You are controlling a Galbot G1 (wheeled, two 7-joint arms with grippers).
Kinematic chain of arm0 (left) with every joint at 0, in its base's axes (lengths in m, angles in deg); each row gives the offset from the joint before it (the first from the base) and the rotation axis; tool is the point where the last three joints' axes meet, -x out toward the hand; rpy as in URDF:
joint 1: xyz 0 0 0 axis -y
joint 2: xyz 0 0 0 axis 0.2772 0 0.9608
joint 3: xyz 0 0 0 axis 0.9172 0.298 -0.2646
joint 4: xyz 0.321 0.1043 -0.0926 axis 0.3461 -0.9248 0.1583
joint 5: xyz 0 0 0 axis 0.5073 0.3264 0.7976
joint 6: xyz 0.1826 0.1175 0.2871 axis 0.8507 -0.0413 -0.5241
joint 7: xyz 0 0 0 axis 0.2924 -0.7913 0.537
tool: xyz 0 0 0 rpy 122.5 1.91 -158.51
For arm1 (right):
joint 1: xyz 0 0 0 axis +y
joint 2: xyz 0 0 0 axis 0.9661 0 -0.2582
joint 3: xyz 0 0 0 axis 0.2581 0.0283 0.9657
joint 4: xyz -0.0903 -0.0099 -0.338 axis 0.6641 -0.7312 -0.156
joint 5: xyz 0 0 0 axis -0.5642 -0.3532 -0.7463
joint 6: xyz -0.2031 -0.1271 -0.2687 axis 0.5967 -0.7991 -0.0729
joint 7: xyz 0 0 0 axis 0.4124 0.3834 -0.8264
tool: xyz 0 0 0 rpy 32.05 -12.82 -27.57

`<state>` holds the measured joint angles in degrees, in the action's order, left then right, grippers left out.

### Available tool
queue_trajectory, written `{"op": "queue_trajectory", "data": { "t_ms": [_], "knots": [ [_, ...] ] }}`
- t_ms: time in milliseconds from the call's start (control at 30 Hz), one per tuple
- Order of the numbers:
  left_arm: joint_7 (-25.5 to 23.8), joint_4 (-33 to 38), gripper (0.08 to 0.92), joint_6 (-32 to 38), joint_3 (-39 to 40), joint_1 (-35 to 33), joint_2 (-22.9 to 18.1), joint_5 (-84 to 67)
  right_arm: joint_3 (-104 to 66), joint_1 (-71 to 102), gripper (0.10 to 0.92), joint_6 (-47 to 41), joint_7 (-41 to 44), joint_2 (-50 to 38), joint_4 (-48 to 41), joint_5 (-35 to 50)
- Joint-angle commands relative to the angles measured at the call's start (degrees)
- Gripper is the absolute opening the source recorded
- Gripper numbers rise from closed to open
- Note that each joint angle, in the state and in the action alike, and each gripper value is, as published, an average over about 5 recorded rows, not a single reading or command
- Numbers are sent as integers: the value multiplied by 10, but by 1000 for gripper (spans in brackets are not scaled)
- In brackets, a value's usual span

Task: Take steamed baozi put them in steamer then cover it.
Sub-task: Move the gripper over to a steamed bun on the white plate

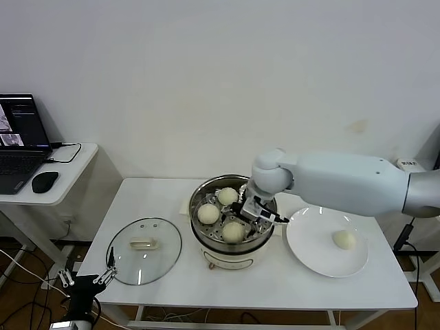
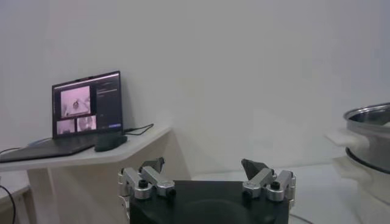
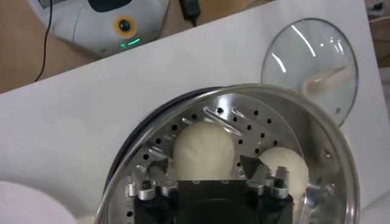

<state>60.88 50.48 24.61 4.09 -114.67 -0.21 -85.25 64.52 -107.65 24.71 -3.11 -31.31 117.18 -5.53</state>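
The steamer (image 1: 232,256) stands mid-table with three baozi on its perforated tray (image 3: 244,115): one at the back (image 1: 227,196), one on the left (image 1: 208,213), one at the front (image 1: 234,232). A fourth baozi (image 1: 344,239) lies on the white plate (image 1: 309,254). My right gripper (image 1: 258,210) hangs low inside the steamer's right side, open. In the right wrist view its fingers (image 3: 159,172) stand either side of a baozi (image 3: 204,146) resting on the tray, with gaps on both sides. The cover (image 1: 144,249) lies flat on the table left of the steamer. My left gripper (image 1: 86,278) is parked just off the table's front-left corner, open and empty.
A side table (image 1: 69,172) at far left carries a laptop (image 1: 20,137) and a mouse (image 1: 45,181). The plate sits close against the steamer's right. In the right wrist view the cover (image 3: 311,61) lies beyond the steamer rim, and a white device (image 3: 103,21) stands on the floor.
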Motion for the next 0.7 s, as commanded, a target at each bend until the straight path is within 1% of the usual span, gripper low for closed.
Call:
{"op": "queue_trajectory", "data": {
  "t_ms": [33, 233, 333, 500, 700],
  "knots": [
    [0, 2, 823, -1, -1, 2, 6, -1, -49, -22, 821, -71, 4, -49, -2, 42],
    [-1, 4, 823, -1, 1, 5, 12, -1, -77, -32, 823, -216, 24, -121, 6, 92],
    [-1, 5, 823, -1, 3, 7, 16, -1, -90, -22, 823, -268, 25, -173, 20, 103],
    [-1, 4, 823, -1, 7, 8, 22, -2, -127, 30, 823, -269, 32, -264, 22, 66],
    [-1, 2, 823, -2, 9, 11, 29, -2, -199, 133, 823, -232, 40, -329, -18, -12]
  ]
}}
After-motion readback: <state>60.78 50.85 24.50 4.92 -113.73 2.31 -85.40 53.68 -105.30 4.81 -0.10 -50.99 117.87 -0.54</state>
